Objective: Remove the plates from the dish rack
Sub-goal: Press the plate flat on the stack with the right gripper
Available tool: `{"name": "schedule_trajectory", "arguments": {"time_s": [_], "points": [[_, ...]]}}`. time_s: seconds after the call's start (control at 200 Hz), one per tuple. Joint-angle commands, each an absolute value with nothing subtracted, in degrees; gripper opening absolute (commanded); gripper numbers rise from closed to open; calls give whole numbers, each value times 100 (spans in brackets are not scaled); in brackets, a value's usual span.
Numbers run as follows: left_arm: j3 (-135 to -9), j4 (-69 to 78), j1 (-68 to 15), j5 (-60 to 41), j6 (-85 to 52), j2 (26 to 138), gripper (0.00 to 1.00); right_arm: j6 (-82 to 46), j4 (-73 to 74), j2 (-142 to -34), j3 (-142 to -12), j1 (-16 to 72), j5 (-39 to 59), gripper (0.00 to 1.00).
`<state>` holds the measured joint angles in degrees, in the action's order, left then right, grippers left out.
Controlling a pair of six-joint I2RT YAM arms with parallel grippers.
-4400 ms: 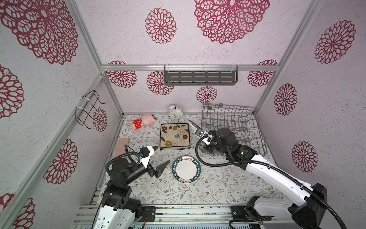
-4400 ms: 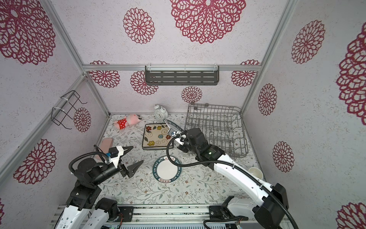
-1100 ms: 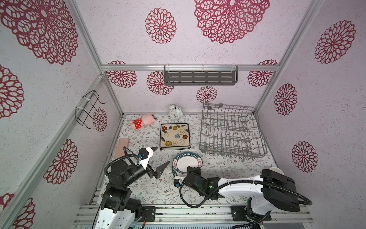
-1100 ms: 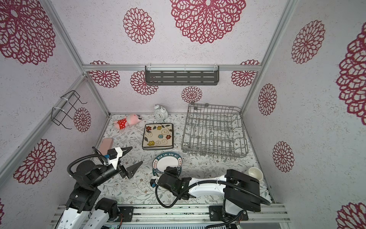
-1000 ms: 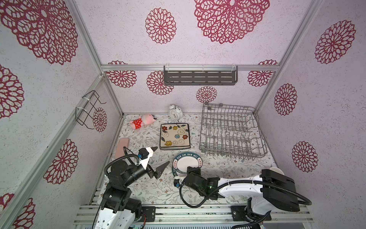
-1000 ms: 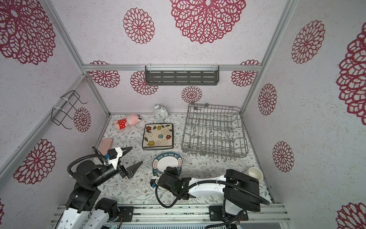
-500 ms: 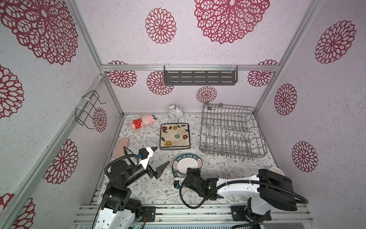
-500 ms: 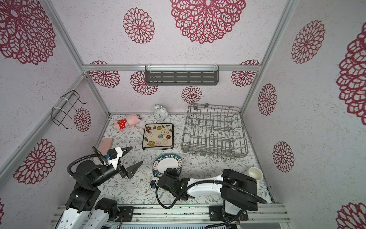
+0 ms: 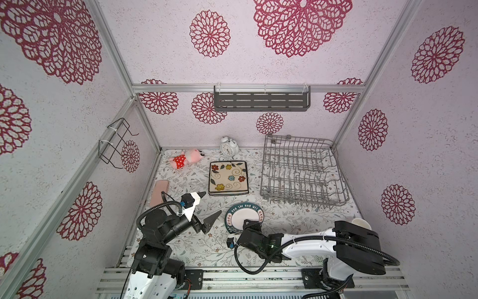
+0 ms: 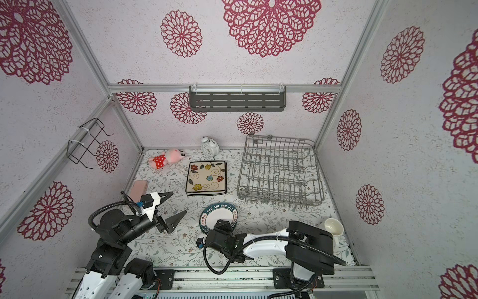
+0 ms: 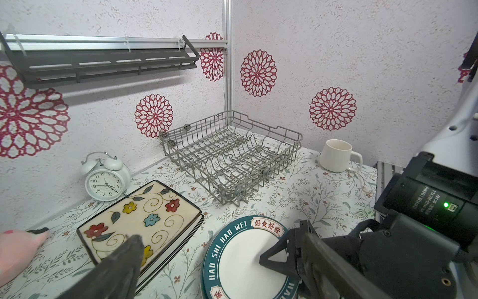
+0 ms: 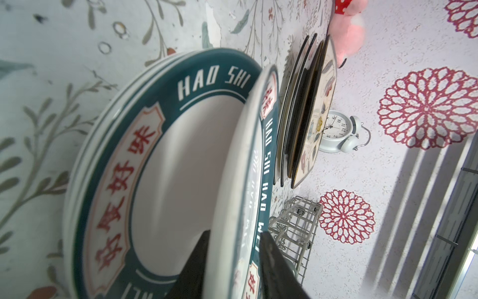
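The grey wire dish rack (image 9: 302, 173) (image 10: 280, 173) (image 11: 232, 152) stands at the back right with no plates in it. Square flower-painted plates (image 9: 227, 177) (image 10: 206, 178) (image 11: 139, 220) lie stacked left of it. Round teal-rimmed plates (image 9: 244, 214) (image 10: 219, 214) (image 11: 240, 259) are stacked in front. My right gripper (image 9: 249, 223) (image 10: 223, 223) (image 12: 234, 233) is open around the top round plate's (image 12: 248, 155) near rim. That plate tilts above the lower one (image 12: 181, 155). My left gripper (image 9: 212, 203) (image 10: 178, 202) (image 11: 221, 233) hangs wide open and empty left of the round stack.
A white alarm clock (image 9: 229, 146) and a pink plush toy (image 9: 186, 158) sit at the back. A pink phone (image 9: 159, 191) lies by the left wall. A white mug (image 9: 360, 224) (image 11: 336, 155) stands front right. A dark shelf (image 9: 261, 101) and a wire holder (image 9: 116, 142) hang on the walls.
My right arm came from beside the rack to the front round stack. Within the last half second its jaws parted around the top plate's rim. The left arm stayed still.
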<state>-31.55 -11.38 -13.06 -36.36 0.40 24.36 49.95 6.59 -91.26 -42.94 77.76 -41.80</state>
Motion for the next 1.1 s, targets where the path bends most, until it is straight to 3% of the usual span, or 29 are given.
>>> {"name": "schedule_trajectory", "arguments": {"time_s": [0.0, 0.29, 1.096], "points": [[-3094, -1046, -1274, -3663, 61, 2417, 97, 4881, 653, -9165, -4490, 7831, -4307, 37], [-3094, -1046, -1274, -3665, 57, 2408, 97, 4791, 442, -9164, -4569, 7849, -4239, 52], [-3096, -1098, -1293, -3691, 13, 2380, 97, 4203, -723, -9372, -5087, 7849, -3610, 56]]}}
